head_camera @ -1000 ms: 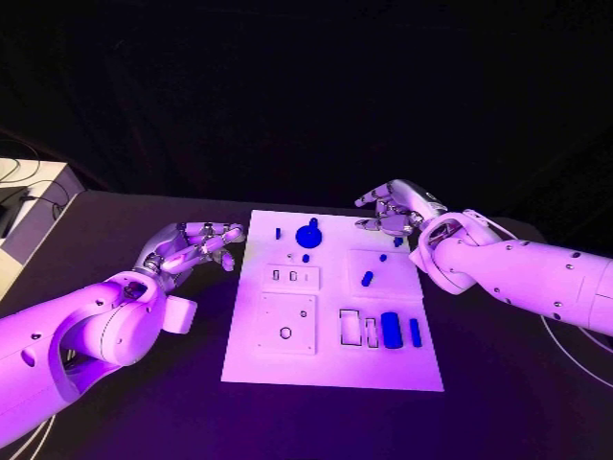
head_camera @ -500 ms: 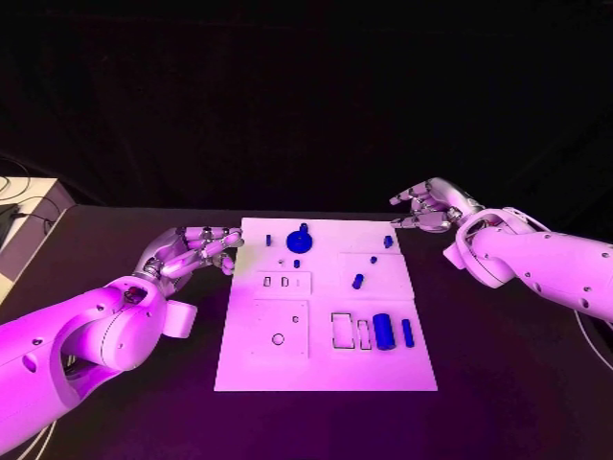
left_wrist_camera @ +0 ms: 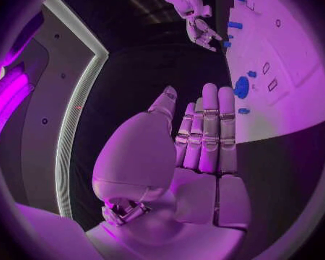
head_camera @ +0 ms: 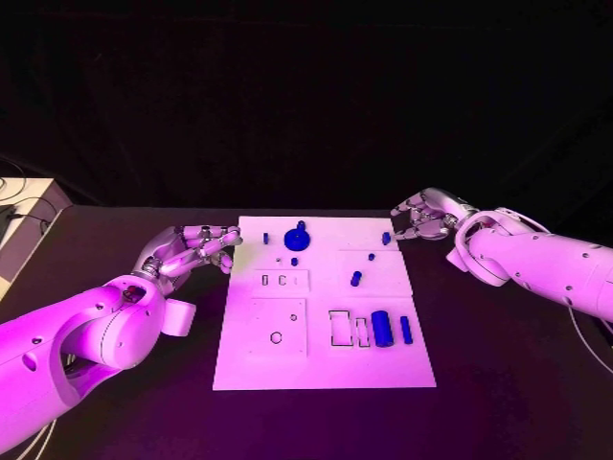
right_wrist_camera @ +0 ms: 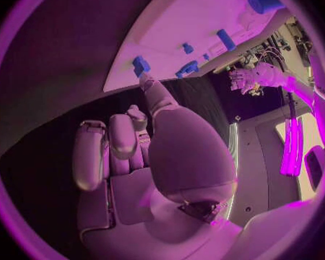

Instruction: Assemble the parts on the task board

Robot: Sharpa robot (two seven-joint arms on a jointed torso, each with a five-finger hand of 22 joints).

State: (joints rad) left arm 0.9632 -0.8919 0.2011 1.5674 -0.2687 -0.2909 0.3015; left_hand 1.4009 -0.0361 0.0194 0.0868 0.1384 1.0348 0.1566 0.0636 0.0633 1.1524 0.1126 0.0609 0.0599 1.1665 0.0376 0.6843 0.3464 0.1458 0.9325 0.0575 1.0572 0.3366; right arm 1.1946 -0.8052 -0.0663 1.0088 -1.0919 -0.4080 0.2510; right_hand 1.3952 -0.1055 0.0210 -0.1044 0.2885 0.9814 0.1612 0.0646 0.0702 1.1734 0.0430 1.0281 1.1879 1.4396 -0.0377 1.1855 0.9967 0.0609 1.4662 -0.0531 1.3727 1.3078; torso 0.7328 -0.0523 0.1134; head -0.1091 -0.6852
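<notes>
Both robot hands, left (head_camera: 193,247) and right (head_camera: 427,215), seemingly empty beside the task board (head_camera: 321,364).

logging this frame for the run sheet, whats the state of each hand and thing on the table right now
left hand: holds nothing, fingers apart, beside the board's left edge
right hand: holds nothing, fingers curled, off the board's far right corner
task board: flat on the table
round blue part: on the board's far end
blue cylinder: lying near the rectangular slots

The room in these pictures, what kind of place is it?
Probably a robotics lab or demo stand: a white task board with small blue parts lies on a black table, between two robot hands, left hand and right hand.
</notes>
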